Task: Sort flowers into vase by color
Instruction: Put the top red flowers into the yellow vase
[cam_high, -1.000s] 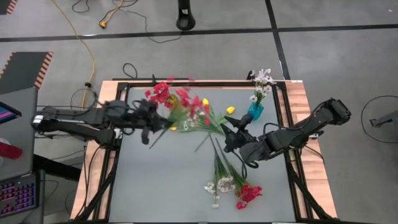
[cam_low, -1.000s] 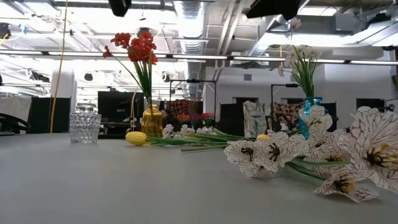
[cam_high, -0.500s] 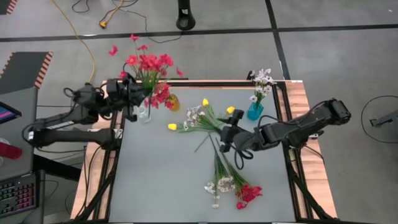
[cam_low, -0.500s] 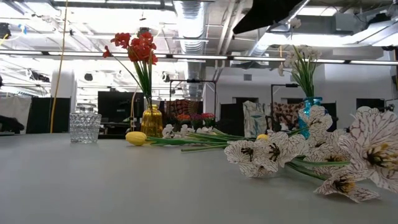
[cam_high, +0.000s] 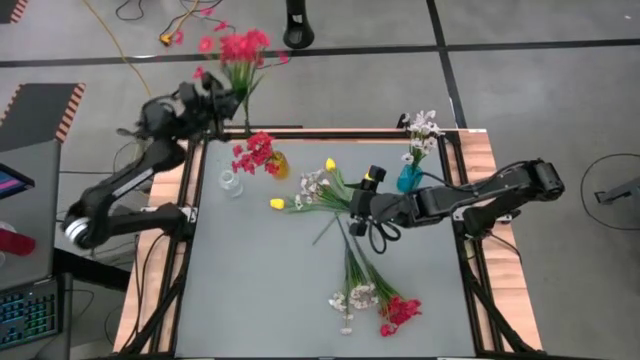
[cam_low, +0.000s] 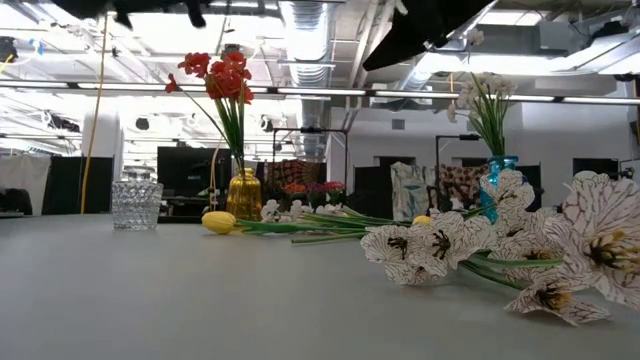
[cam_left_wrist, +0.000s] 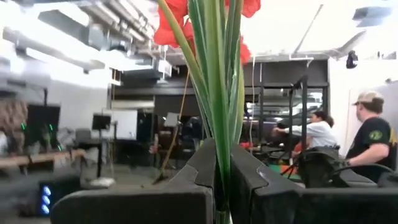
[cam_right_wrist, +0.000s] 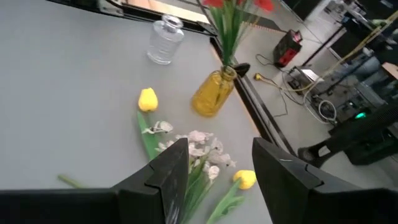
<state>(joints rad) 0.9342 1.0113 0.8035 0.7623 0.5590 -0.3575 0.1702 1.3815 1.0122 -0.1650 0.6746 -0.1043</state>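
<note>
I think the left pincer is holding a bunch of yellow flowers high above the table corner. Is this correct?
Not quite: the flowers in the left pincer are red, not yellow, as the high view shows. The rest is right: it holds them high above the table corner.

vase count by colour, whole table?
clear vase: 1
yellow vase: 1
blue vase: 1
total: 3

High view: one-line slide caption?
Left hand holds a red flower spray aloft beyond the table's far-left corner; open right hand hovers over loose yellow and white flowers mid-table.
</note>
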